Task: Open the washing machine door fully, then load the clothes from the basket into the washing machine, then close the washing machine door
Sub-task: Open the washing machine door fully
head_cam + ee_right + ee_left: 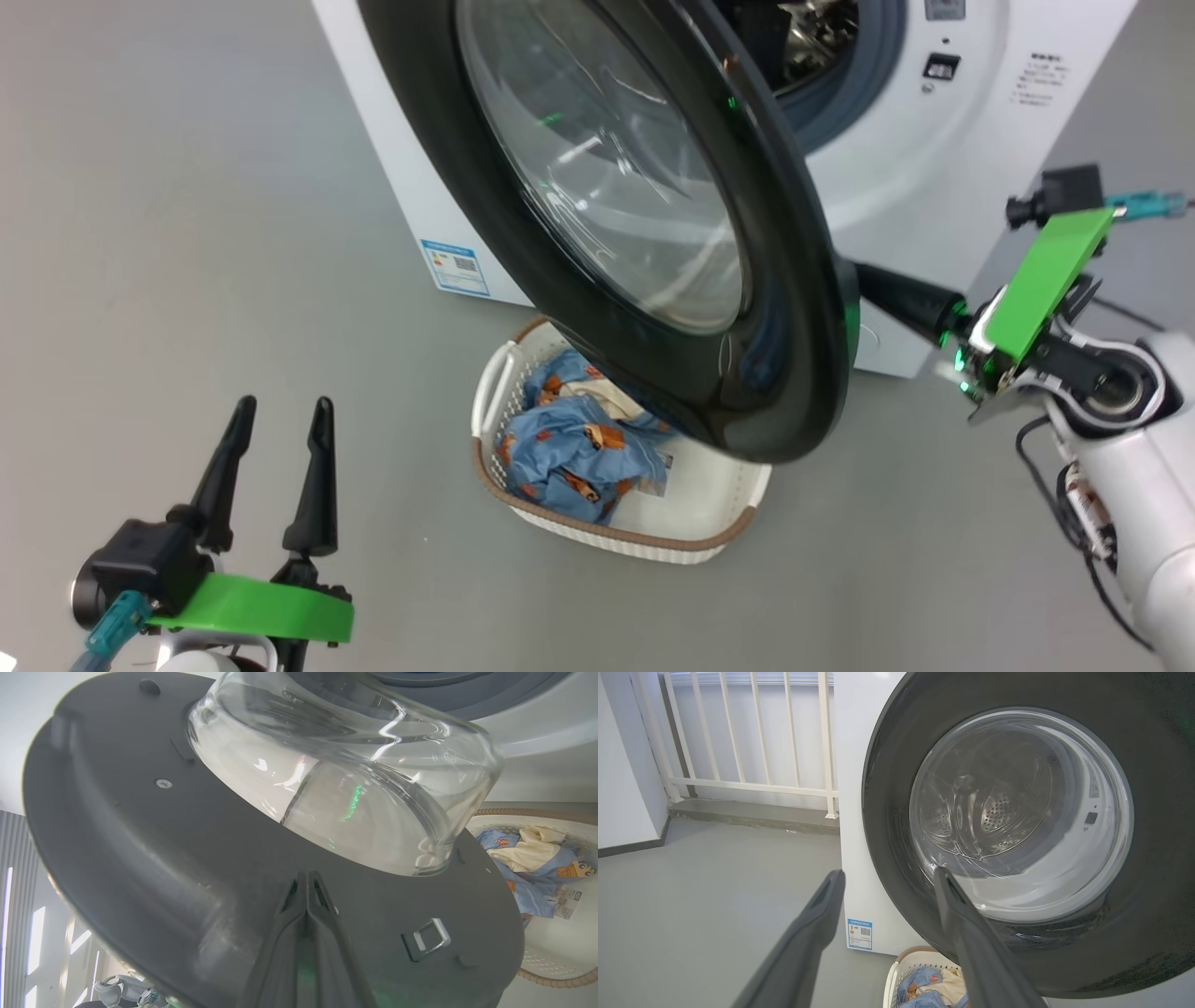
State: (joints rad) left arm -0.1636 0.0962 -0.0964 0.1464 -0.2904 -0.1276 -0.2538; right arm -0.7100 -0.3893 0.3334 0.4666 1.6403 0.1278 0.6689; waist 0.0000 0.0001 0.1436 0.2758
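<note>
- The washing machine door (616, 187) stands part-way open from the washing machine (924, 159). In the head view its glossy black rim covers the far right part of the basket (607, 534) and some of the clothes (569, 448).
- That view's upper edge cuts off the tops of the door and the machine. A slice of steel drum (812, 37) and grey gasket (873, 84) shows past the rim.
- My right pincer (878, 283) is pressed together, and from the head its tips vanish behind the door's right edge.
- The right wrist view adds the door's matt dark inner face. My tips lie just below the bulging clear glass bowl, but I cannot tell whether they touch. A small metal latch loop (427, 938) sits to their right.
- My left pincer (285, 403) is spread and holds nothing. It is above the grey floor (187, 280), left of the basket and apart from it.
- The left wrist view faces the door's outer side. The perforated drum shows warped through the glass, and a white railing (752, 742) stands far left.
- The basket is cream perforated plastic with a brown rim. It sits on the floor just in front of the machine, under the door.
- The clothes lie crumpled inside it: light blue fabric with orange-brown bears and a cream piece.
</note>
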